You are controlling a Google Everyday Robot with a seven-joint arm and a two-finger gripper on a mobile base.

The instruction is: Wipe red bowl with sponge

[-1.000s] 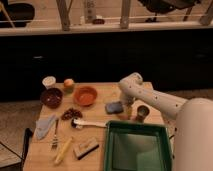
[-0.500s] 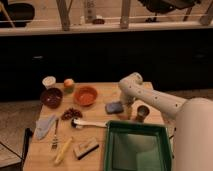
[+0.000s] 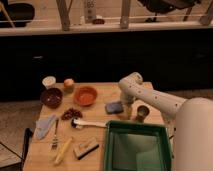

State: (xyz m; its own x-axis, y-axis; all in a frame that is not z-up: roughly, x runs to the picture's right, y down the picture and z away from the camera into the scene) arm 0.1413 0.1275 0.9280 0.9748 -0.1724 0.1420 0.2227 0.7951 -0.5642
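Observation:
The blue-grey sponge (image 3: pixel 114 107) lies flat on the wooden table (image 3: pixel 100 160), right of centre. An orange-red bowl (image 3: pixel 85 95) stands left of it, and a darker maroon bowl (image 3: pixel 51 97) stands further left. My white arm reaches in from the right, bends at the elbow (image 3: pixel 131 82) and points down. My gripper (image 3: pixel 126 112) hangs just to the right of the sponge, close above the table. It holds nothing that I can see.
A green bin (image 3: pixel 137 147) fills the front right. A metal cup (image 3: pixel 142 112) stands right of the gripper. Also on the table are a white cup (image 3: pixel 48 81), an orange fruit (image 3: pixel 68 83), a white-handled brush (image 3: pixel 87 123), a grey cloth (image 3: pixel 44 126), a fork (image 3: pixel 55 137), a banana (image 3: pixel 62 150) and a tan block (image 3: pixel 86 148).

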